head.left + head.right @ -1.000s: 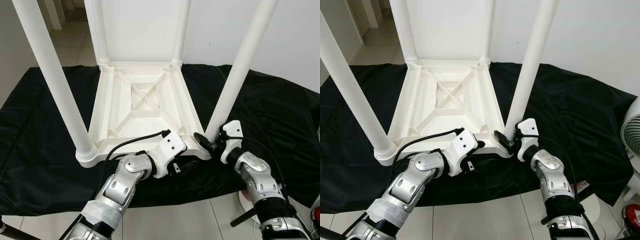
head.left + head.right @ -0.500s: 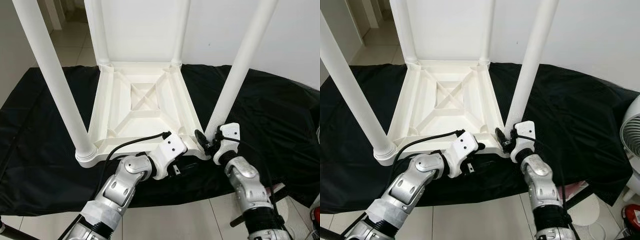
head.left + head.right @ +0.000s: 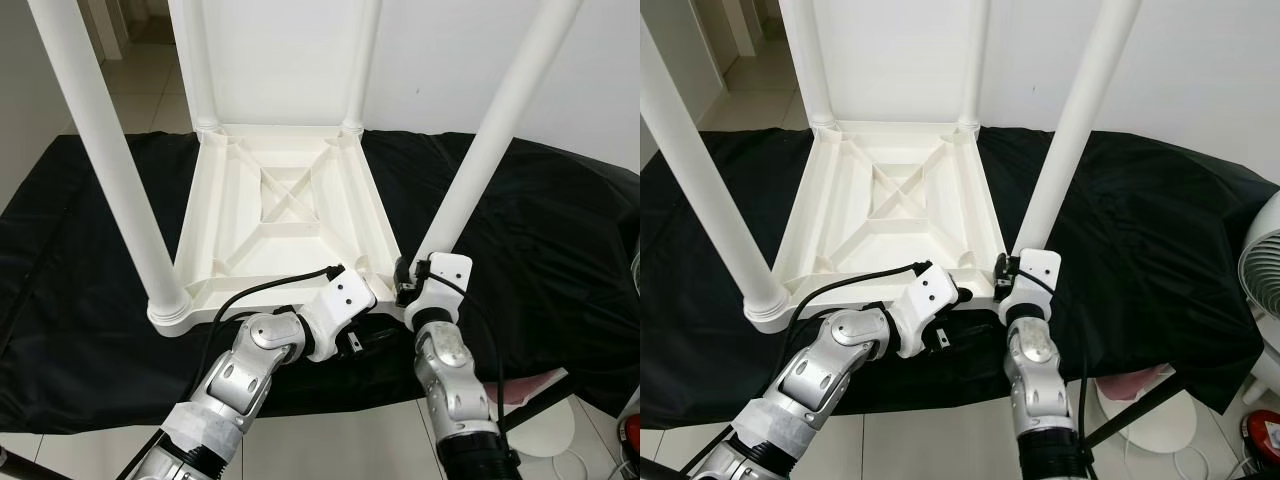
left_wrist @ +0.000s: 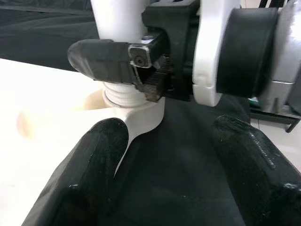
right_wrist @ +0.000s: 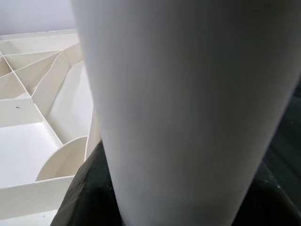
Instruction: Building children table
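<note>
A white plastic children's table (image 3: 275, 215) lies upside down on a black cloth, with its legs pointing up. My right gripper (image 3: 408, 285) is shut on the base of the near right leg (image 3: 480, 160), where the leg meets the corner socket. In the right wrist view that leg (image 5: 188, 94) stands between the black fingers (image 5: 87, 193). My left gripper (image 4: 169, 136) is open just beside the same corner, low over the cloth at the table's near edge. It holds nothing, and its white wrist (image 3: 340, 305) covers it in the eye views.
The black cloth (image 3: 560, 230) covers a low surface that ends just in front of my arms, with tiled floor below. A white fan (image 3: 1265, 290) and its round base (image 3: 545, 420) stand at the right. A white wall is behind.
My right forearm swung in from the right to below the corner, and its gripper turned at the leg's base. The left arm stayed put.
</note>
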